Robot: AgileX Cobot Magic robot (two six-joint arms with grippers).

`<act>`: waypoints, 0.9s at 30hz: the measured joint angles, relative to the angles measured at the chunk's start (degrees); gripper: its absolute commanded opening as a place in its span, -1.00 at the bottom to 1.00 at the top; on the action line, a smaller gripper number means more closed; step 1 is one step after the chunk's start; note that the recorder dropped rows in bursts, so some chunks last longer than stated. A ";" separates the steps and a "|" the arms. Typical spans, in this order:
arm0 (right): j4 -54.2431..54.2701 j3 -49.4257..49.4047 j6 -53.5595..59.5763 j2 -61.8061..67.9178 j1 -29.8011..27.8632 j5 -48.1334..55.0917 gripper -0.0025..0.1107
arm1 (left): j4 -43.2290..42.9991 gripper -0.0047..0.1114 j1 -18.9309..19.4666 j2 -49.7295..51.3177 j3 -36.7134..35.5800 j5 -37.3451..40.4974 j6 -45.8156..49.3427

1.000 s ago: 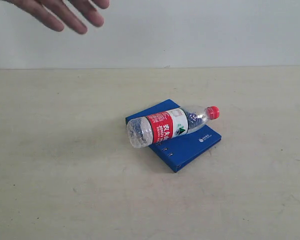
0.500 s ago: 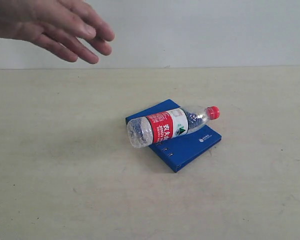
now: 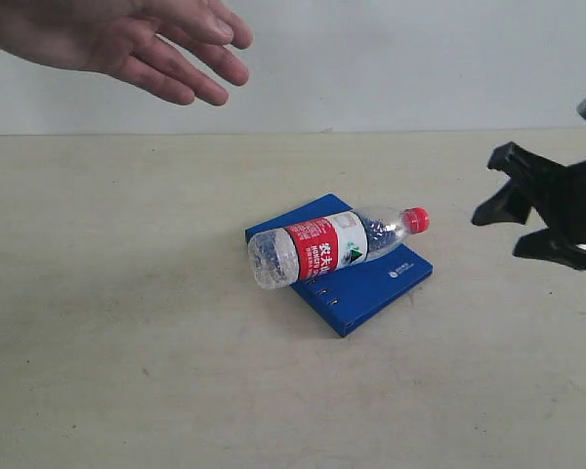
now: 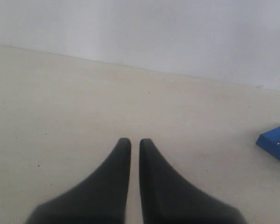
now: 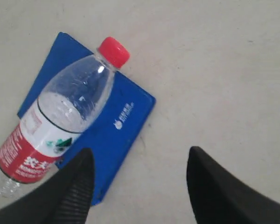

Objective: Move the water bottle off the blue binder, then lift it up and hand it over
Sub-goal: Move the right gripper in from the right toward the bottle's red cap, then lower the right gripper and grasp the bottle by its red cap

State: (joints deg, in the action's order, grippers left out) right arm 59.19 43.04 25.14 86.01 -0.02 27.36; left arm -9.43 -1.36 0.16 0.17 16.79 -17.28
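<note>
Right claw (image 5: pixel 140 156) hung spread wide, near the water bottle (image 3: pixel 322 248) lying on its side across the blue binder (image 3: pixel 376 285) on the table (image 3: pixel 127 342). Left claw (image 4: pixel 135 142) sat pressed together. It seemed the approach step; the next move called for straddling the bottle and closing.

Seen from my remote station: bare surface (image 3: pixel 127 342) surrounds the blue binder (image 3: pixel 376 285) on all sides, widest from 6 through 9 o'clock. The water bottle (image 3: pixel 327 247) lies across it, cap toward 3 o'clock, with nothing beside it. My right end effector (image 3: pixel 488 195), jaws spread, hangs at 3 o'clock with a clear lane to the cap. A person's hand (image 3: pixel 137 44) hovers at 11 o'clock, the only obstacle on that side.
</note>
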 measured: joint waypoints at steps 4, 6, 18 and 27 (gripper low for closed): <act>11.64 7.66 5.72 9.51 0.00 3.62 -0.19 | 0.00 -0.80 0.00 0.00 0.00 0.00 0.00; 19.70 13.04 7.51 15.46 0.00 5.94 -0.19 | 0.00 -0.80 0.00 0.00 0.00 0.00 0.00; 25.16 30.55 9.27 36.31 0.02 16.38 0.16 | 0.00 -0.80 0.00 0.00 0.00 0.00 0.00; 19.21 37.44 21.48 34.34 0.02 26.97 0.16 | 0.00 -0.80 0.00 0.00 0.00 0.00 0.00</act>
State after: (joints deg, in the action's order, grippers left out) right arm 78.40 80.49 46.62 120.35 0.00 54.33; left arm -9.43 -1.36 0.16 0.17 16.79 -17.28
